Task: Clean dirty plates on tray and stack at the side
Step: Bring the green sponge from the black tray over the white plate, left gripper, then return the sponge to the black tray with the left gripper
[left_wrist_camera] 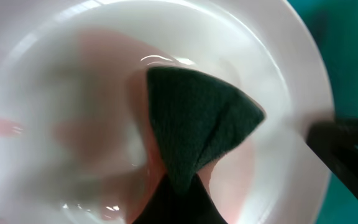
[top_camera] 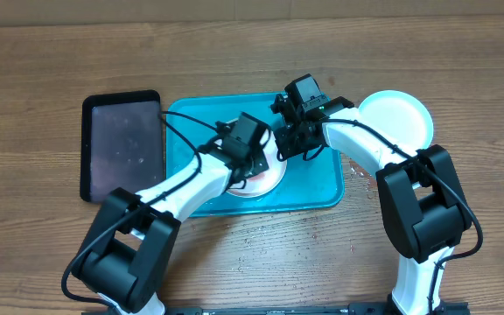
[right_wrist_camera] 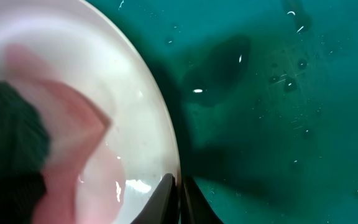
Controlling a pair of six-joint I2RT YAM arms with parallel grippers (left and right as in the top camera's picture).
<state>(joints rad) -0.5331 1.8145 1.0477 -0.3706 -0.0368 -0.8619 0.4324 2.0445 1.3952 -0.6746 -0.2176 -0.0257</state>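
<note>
- On the large turquoise plastic tray (top_camera: 318, 188), one round white plastic plate (top_camera: 268, 179) is mid-scrub, with a pink reflection across its wet middle.
- Left jaws pinch a dark green scouring pad (left_wrist_camera: 197, 124), pressed to that plate.
- Right jaws clamp the plate's rim, steadying it.
- A pale round plate (top_camera: 395, 121) sits aside on the wooden bench (top_camera: 42, 79), apparently done; whether another lies beneath it can't be told.
- Left to do, by the look of it: finish wiping, then stack.

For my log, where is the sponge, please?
Left wrist view: the sponge is in the left gripper, on the white plate in the blue tray.
</note>
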